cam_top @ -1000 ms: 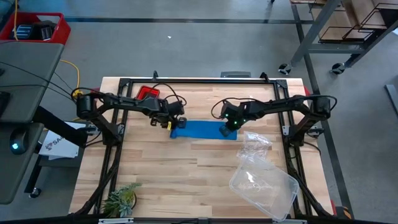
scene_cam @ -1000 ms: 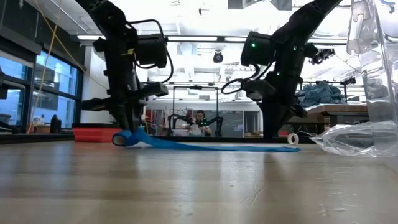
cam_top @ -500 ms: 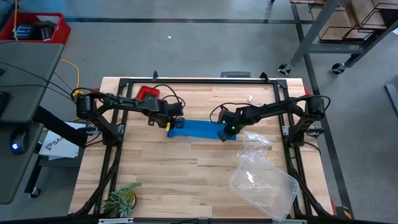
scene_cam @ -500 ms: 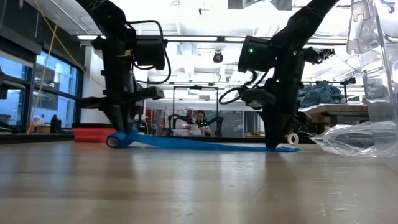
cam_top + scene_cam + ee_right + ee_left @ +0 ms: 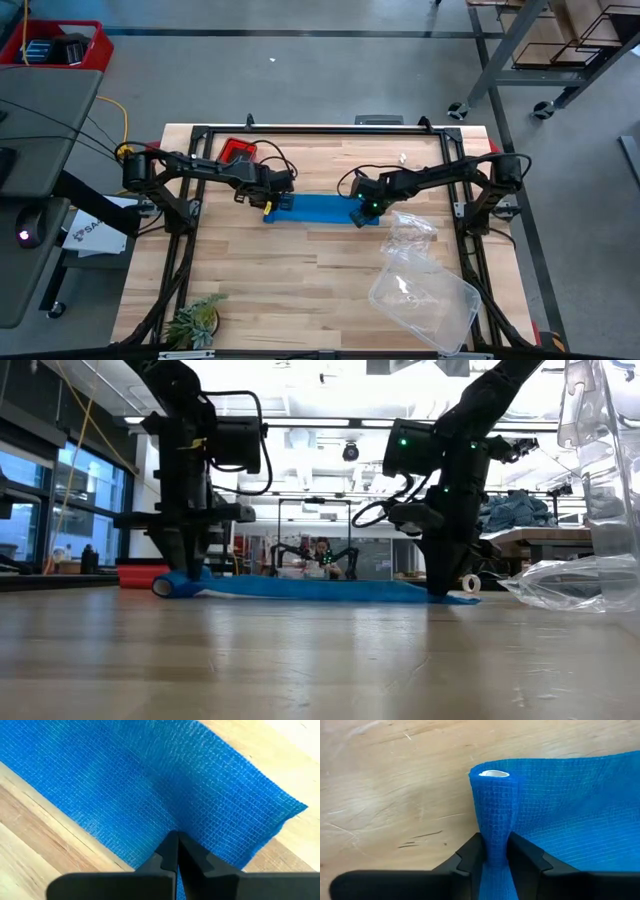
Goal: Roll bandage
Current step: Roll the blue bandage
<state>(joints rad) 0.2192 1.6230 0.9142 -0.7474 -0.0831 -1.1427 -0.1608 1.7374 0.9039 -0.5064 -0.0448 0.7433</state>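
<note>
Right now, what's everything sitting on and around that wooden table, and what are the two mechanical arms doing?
bright blue stretchy fabric bandage: one, blue, flat across the table's middle, its left end curled into a small roll.
small red tray: one, red, far left part of the table.
clear plastic bag: one, transparent, right of the bandage.
clear plastic box: one, transparent, near right corner.
small green plant: one, green, near left corner.
light wooden table: one, pale wood, black frame.
person: one, far in the room behind.
left hand: one, black, fingers on either side of the rolled end.
right hand: one, black, shut, tips pressing the bandage's other end.
</note>
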